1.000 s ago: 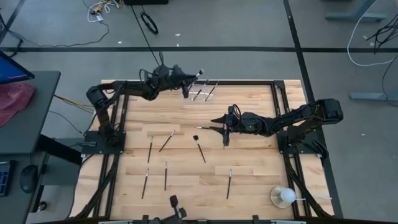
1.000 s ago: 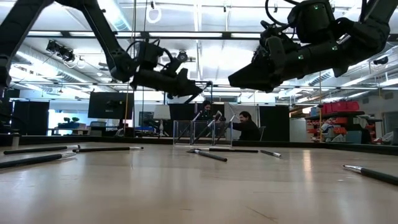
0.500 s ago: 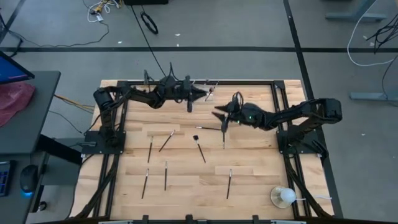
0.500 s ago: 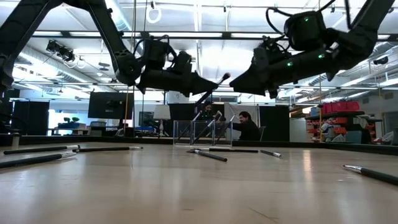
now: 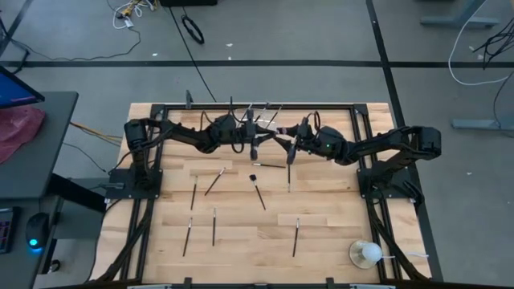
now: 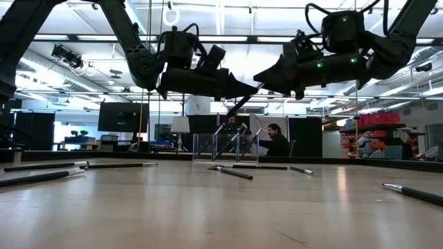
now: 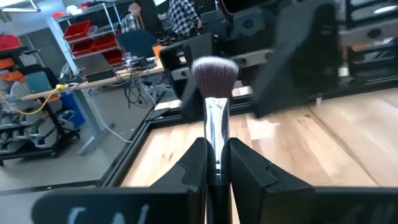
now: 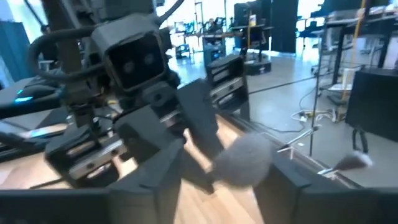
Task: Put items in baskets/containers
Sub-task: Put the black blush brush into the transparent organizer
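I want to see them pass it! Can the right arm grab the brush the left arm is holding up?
Probably yes. The left fingers pinch the brush by its handle, leaving the bristle end free, and the right arm's open fingers are right at it, nothing between.

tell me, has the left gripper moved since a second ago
Yes. The left gripper, shut on a makeup brush, has swung rightward and away from the table's back rail, to meet the right gripper beside the clear holder.

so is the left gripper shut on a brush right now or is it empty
Shut on a brush. In the left wrist view the left gripper has both fingers pressed against the silver ferrule of a makeup brush, bristles pointing forward.
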Available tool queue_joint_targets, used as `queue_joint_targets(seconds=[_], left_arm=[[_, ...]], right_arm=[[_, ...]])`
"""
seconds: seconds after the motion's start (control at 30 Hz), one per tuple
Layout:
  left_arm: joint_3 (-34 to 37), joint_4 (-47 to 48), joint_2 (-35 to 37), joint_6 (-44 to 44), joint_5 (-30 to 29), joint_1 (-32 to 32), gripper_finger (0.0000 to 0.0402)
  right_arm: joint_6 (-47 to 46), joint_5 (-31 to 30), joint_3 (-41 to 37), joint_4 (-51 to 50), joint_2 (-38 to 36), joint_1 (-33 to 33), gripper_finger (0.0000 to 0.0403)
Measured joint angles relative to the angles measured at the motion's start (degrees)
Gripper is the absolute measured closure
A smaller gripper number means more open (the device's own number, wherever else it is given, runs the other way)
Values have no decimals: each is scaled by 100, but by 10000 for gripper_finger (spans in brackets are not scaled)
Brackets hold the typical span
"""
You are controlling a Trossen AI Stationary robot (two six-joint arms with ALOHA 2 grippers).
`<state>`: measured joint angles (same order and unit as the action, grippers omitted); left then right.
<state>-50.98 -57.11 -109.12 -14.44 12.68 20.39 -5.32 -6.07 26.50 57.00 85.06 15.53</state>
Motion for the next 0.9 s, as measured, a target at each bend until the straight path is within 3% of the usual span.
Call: queue_joint_targets(seconds=[0.2,0.27,0.47,0.67,0.8,0.9], left_arm=[[0,6,0,21,-9,-8,343],[0,32,0,21,-29,-7,334],[0,799,282,42,-369,45,274],[0,3327,1200,119,-1346,-7,211],[2,4859,1647,678,-1770,-47,202],[1,5417,1742,1060,-1795,-162,210]], right_arm=[[1,-86,2,-11,-2,4,361],[51,-90,9,-94,-4,4,384],[68,-514,246,-701,-166,122,372],[594,-553,1623,-3226,-249,640,388],[841,-554,2424,-4192,-3,1035,386],[805,-282,2613,-4361,199,1327,386]])
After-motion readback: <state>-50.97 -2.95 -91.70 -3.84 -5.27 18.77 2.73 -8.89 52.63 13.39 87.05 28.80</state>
